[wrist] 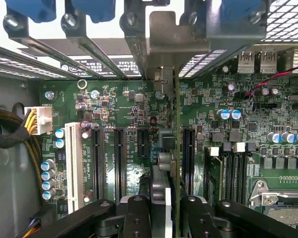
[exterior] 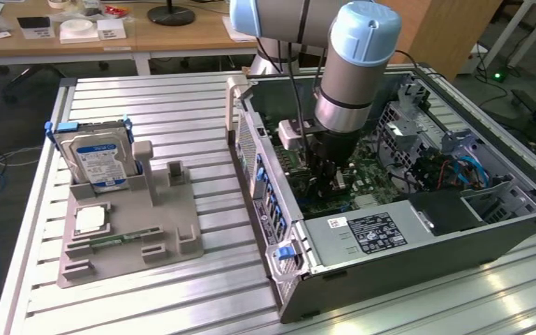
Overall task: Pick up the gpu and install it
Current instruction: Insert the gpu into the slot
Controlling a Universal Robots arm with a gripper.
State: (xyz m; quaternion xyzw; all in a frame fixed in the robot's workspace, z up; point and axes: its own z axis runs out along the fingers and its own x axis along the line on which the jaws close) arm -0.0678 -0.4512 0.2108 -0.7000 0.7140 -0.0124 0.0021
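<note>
- Right now, in the exterior view, your arm reaches down into the open computer case, which lies on its side on the slatted worktop.
- The hand is deep inside the case, low over the green motherboard; from this angle you cannot make out what it carries.
- On the exterior view's left sits the grey parts holder, with the hard drive upright in its slot and a small memory stick lying flat. No card is left in it.
- In the wrist view, the hand is closed narrowly on the gpu, seen edge-on between the two black fingers.
- The card's silver bracket stands up against the rear slot openings of the case.
- The card's lower edge hangs over the expansion slots, between two black ones; whether it lines up with one, or has begun to enter it, you cannot tell.
- My judgement of the risk: if the edge is off to one side of the slot, pressing down could jam it on the slot wall or bend the board.
- The bracket could also catch on the rear frame and tilt the card.
- A thin edge grip may let the card slip or twist under load.
</note>
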